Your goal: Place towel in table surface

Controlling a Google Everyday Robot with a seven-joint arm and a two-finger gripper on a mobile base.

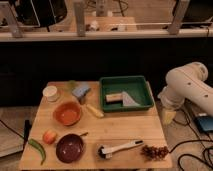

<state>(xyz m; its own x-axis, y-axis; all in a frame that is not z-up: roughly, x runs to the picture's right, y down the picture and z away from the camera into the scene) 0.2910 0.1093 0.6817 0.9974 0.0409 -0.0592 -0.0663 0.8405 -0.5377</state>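
Table surface (125, 127) bears green tray (125, 78) holding towel (131, 100); end effector (168, 116) off its right edge, state unclear

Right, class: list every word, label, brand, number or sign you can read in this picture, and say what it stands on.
None can be read.
The green tray, the towel and wooden block in it, the white cup and the table surface show no print.
The robot arm and its gripper, beside the table's right edge, show no marking either.
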